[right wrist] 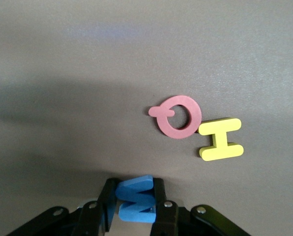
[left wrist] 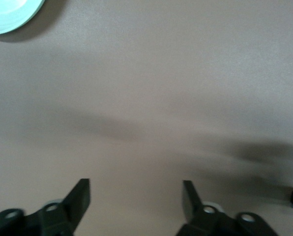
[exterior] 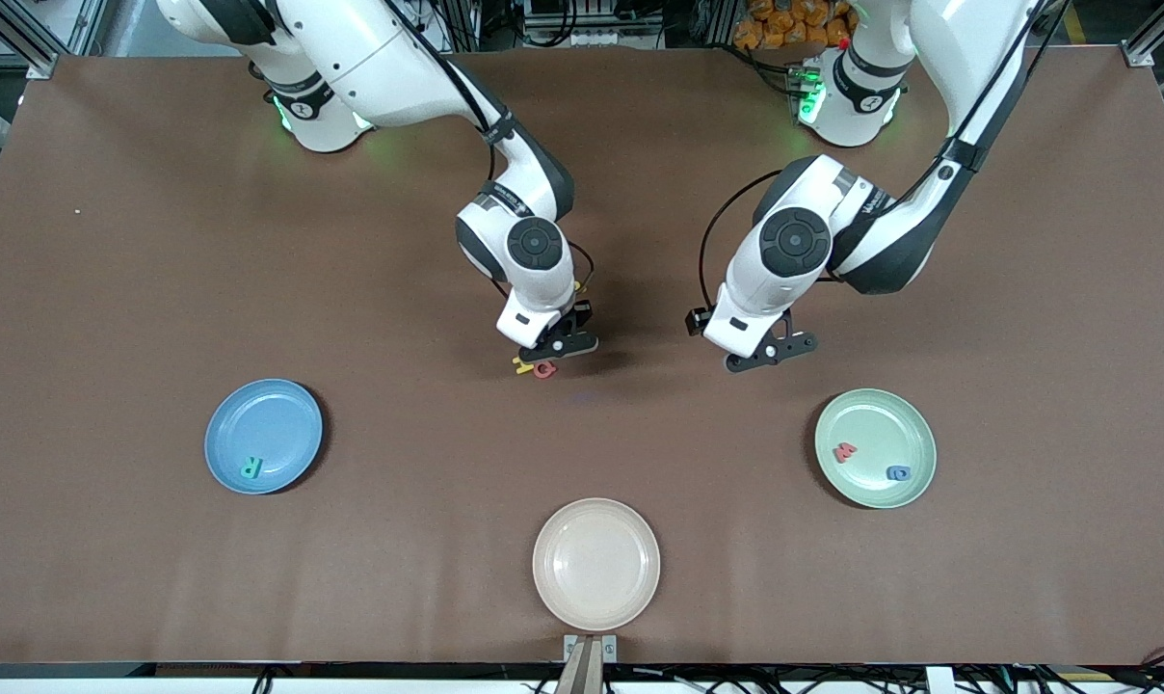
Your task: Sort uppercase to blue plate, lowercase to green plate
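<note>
My right gripper (exterior: 570, 343) is shut on the blue N (right wrist: 135, 199) and holds it low over the middle of the table. The red Q (right wrist: 178, 117) and the yellow H (right wrist: 220, 139) lie side by side on the table just by it; both also show in the front view, the Q (exterior: 543, 369) and the H (exterior: 523, 364). The blue plate (exterior: 264, 424) holds the teal R (exterior: 251, 468). The green plate (exterior: 881, 424) holds the red w (exterior: 845, 451) and a blue lowercase letter (exterior: 898, 473). My left gripper (exterior: 773, 355) is open and empty over bare table near the green plate (left wrist: 9, 12). Another yellow letter shows partly from behind my right gripper.
A cream plate (exterior: 596, 564) sits at the table's edge nearest the front camera, midway between the two coloured plates. The brown table (exterior: 158, 289) stretches wide toward both ends.
</note>
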`<state>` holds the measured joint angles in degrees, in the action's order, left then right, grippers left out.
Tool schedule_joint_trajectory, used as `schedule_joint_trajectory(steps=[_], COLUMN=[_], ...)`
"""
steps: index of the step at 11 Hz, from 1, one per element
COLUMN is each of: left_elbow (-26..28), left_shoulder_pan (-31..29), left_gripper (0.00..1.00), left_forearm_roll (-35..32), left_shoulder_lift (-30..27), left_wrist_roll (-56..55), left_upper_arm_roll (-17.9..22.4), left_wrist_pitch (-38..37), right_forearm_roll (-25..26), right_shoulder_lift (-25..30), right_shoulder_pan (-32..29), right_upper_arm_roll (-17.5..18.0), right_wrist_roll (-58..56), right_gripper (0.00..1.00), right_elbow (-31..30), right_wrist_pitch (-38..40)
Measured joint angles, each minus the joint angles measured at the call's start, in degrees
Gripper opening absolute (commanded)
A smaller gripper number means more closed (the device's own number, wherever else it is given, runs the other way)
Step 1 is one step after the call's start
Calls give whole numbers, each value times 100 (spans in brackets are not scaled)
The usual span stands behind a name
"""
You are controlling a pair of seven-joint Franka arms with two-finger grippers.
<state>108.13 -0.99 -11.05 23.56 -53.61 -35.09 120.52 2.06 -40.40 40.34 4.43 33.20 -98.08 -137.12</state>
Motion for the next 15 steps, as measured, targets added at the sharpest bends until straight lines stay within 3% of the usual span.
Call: schedule_joint_trajectory(steps=[6,10,15], left_elbow=[79,283,390], left_shoulder_pan=[322,632,1258], left_gripper=[76,76,77], left_forearm_roll=[1,1,1], left_shoulder_lift=[16,42,251], left_wrist_roll=[-468,-959,-1766], left_upper_arm_roll=[-56,-63,-63], left_wrist_pitch=[104,545,1221], right_forearm_roll=[12,41,81], right_shoulder_lift=[102,652,730], right_shoulder_pan=[-153,-757,-1754], right_upper_arm_roll=[-30,-39,-69], right_wrist_roll=[42,-101,-1391], right_gripper=[0,0,0], right_elbow=[102,163,139], right_wrist_pitch=[116,652,755])
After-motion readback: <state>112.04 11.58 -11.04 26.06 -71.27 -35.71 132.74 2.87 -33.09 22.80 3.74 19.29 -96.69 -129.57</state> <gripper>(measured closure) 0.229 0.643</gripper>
